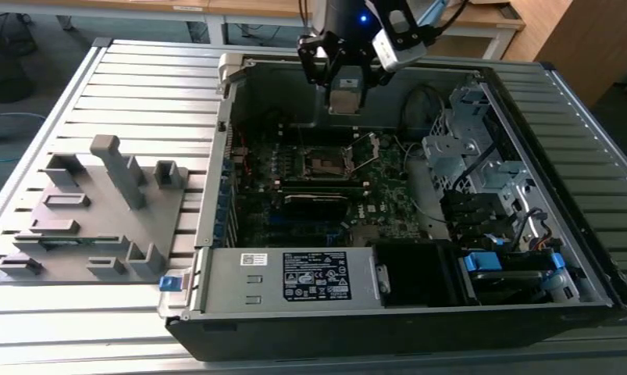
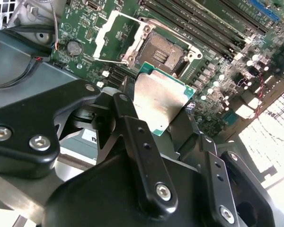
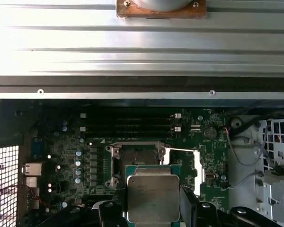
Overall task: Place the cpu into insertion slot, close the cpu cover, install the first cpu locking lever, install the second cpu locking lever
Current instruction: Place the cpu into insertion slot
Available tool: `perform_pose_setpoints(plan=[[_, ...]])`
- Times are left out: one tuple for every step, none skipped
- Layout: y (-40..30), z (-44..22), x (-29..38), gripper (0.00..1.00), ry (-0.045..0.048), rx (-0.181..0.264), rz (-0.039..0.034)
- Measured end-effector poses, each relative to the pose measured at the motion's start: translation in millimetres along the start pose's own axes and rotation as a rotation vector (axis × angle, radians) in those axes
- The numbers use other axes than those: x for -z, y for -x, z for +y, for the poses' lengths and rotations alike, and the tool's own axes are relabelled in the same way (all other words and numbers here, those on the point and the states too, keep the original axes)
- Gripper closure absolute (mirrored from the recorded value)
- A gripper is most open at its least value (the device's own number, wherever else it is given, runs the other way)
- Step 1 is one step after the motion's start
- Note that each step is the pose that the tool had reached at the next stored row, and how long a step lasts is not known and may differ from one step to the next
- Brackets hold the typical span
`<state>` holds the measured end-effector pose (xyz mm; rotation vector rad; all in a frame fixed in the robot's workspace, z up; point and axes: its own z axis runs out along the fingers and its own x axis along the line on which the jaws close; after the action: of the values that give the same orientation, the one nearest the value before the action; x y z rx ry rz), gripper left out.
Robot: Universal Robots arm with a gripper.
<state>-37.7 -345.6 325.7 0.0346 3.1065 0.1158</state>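
My gripper (image 1: 344, 87) hangs over the far part of the open computer case, shut on the cpu (image 1: 346, 103). In both wrist views the cpu (image 2: 157, 100) (image 3: 153, 196) shows its dull silver face and green rim, clamped by its edges between the black fingers (image 2: 128, 118). It is in the air above the motherboard, apart from the insertion slot (image 2: 161, 52) (image 3: 134, 158) (image 1: 322, 162). That black square socket lies bare. The cpu cover (image 2: 114, 39) (image 3: 199, 165), a thin silvery frame, stands swung open beside the socket.
Long black memory slots (image 3: 128, 125) run beside the socket. A metal drive cage (image 1: 468, 148) and cables fill the case at the exterior view's right, and the power supply (image 1: 308, 277) sits at the near side. A grey fixture plate (image 1: 84, 215) lies on the ribbed table at the exterior view's left.
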Motion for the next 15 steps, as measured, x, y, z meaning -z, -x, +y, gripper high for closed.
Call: perform_pose_setpoints(plan=[[-0.1, -0.1, -1.1, 0.46, -0.0001, 0.0, 0.0], [-0.2, -0.1, -2.3, 0.46, -0.0002, 0.0, 0.0001], [-0.3, -0.2, -3.1, 0.46, -0.0002, 0.0, 0.0], [-0.4, -0.2, -3.5, 0.46, -0.0004, 0.0, 0.0], [-0.4, -0.3, -3.5, 0.46, -0.001, 0.0, 0.0002], [-0.4, -0.3, -3.6, 0.46, -0.0011, 0.0, 0.0002], [-0.4, -0.3, -3.8, 0.46, -0.0011, 0.0, 0.0001], [-0.4, -0.3, -4.6, 0.46, -0.0009, 0.0, -0.0002], [-0.5, -0.4, -5.9, 0.46, -0.0014, 0.0, -0.0001], [-0.5, -0.5, -7.4, 0.46, -0.0017, 0.0, 0.0], [-0.6, -0.7, -9.0, 0.46, -0.0018, 0.0, 0.0], [-0.6, -0.7, -10.2, 0.46, -0.0018, 0.0, 0.0], [-0.7, -0.8, -10.7, 0.46, -0.0019, 0.0, 0.0], [-0.7, -0.8, -10.8, 0.46, -0.0021, 0.0, 0.0001], [-0.7, -0.8, -10.8, 0.46, -0.0023, 0.0, 0.0002]])
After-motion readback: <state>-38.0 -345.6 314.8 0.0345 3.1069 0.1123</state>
